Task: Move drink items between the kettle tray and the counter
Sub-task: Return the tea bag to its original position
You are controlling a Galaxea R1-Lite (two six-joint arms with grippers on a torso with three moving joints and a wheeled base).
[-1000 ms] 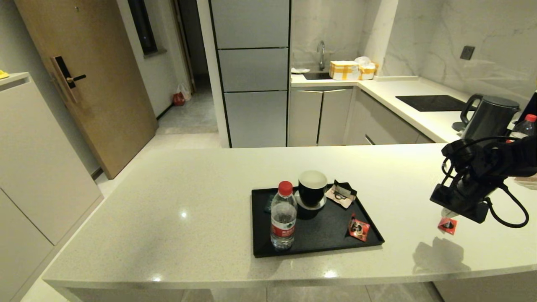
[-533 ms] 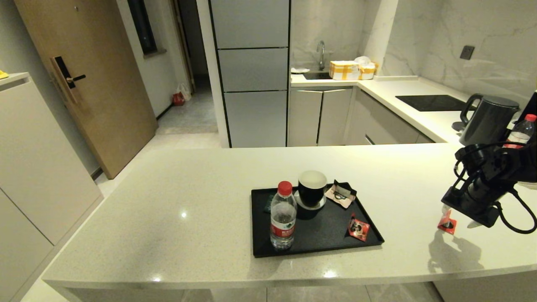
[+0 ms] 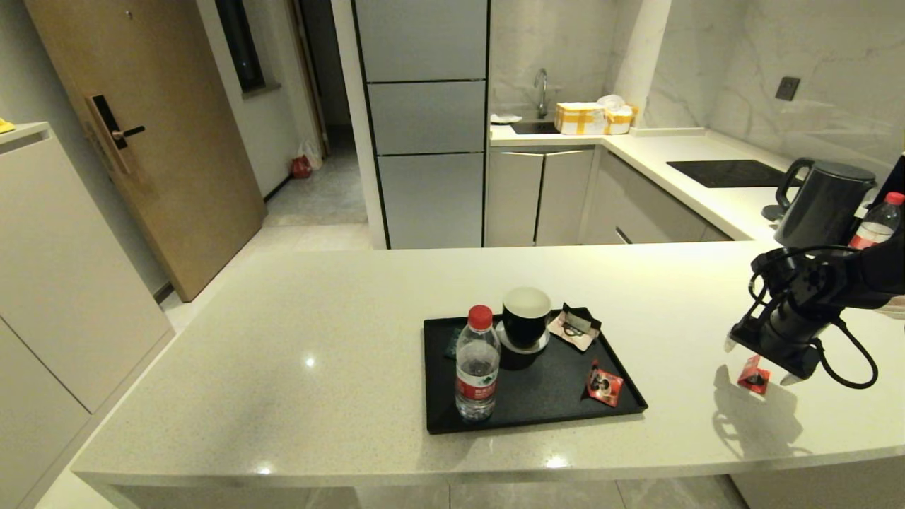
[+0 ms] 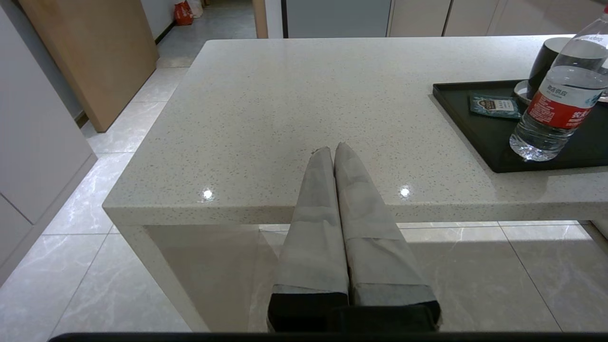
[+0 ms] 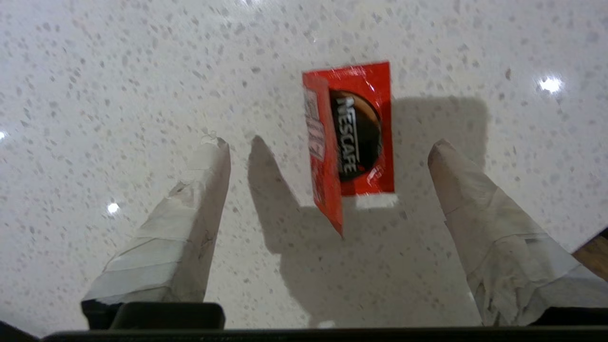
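Observation:
One red foil sachet (image 3: 754, 375) lies on the off-white counter (image 3: 318, 332) at the far right, well off the tray, with one long edge folded up (image 5: 361, 128). My right gripper (image 3: 760, 362) hovers open just above it (image 5: 330, 144), a taped finger on each side and neither touching it. The second red sachet (image 3: 604, 385) lies in the front right corner of the black kettle tray (image 3: 537, 424). My left gripper (image 4: 332, 149) is shut and empty, parked at the counter's front edge to the left of the tray.
On the tray stand a red-capped water bottle (image 3: 478, 367) and a black cup (image 3: 527, 318) on a saucer, with a pale sachet (image 3: 576, 326) at the back right and a teal one (image 4: 494, 104). A dark kettle (image 3: 824, 201) and another bottle (image 3: 877, 223) stand behind the right arm.
The right gripper swung right, then came back left and lower over the sachet, its fingers now spread on either side. The sachet has stayed in place on the counter.

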